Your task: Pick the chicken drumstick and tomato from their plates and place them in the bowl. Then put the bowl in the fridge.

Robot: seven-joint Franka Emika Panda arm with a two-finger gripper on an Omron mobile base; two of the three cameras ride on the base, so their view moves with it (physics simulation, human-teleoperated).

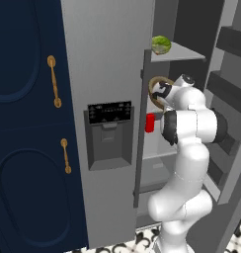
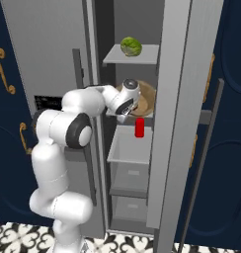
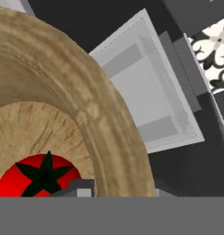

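Fridge point(image 2: 191, 99): bowl point(image 3: 63, 92) rim between jaws.

Lt-brown wood bowl point(image 3: 63, 96), red tomato point(image 3: 36, 176) w/ dark stem, grey fridge point(image 1: 105, 59).

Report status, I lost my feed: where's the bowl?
Gripper shut on bowl rim, at middle fridge shelf. Tomato inside bowl. Red can on the drawer below, clear.

Fridge point(image 2: 53, 44) stands open. I see the bowl point(image 2: 144, 101) taking most of the middle shelf. Green vegetable point(image 2: 131, 46) sits on the shelf above; red can point(image 2: 140, 127) just below. Door edge point(image 1: 141, 128) close on my left, open door point(image 2: 179, 99) on my right.
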